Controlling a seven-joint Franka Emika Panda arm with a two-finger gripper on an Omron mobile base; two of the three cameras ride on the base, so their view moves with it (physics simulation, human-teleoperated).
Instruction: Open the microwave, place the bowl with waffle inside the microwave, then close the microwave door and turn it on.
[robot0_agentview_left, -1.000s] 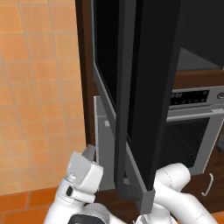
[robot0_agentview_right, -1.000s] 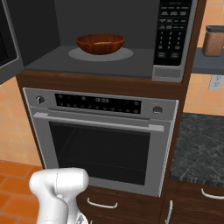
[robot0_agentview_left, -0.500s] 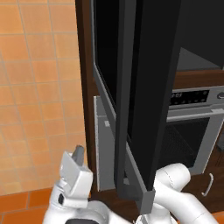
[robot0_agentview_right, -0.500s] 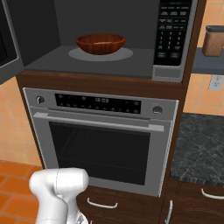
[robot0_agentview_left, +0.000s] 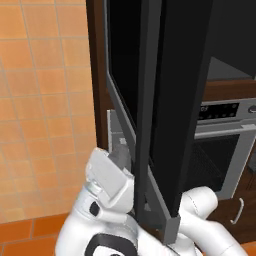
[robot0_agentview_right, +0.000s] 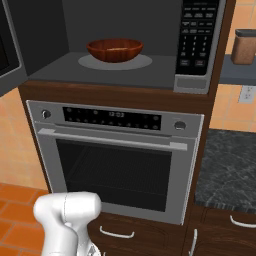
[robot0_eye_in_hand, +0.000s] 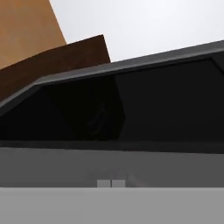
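The microwave stands open, and a brown bowl sits on the round plate inside it; what is in the bowl is hidden by its rim. The microwave door, black glass in a grey frame, is swung far out to the left, and its edge also shows as the door. My gripper is shut with nothing in it. It sits low beside the door's lower grey frame, on the wall side. In the hand view the shut gripper points at the door's frame and black glass from very close.
The microwave's keypad is at the cavity's right. Below is a grey oven with a bar handle, and drawers under it. A dark counter and a brown jar lie to the right. An orange tiled wall is left of the door.
My hand has risen and moved right, closer to the door's lower frame. The bowl has not moved, but the door has swung slightly right, toward closing.
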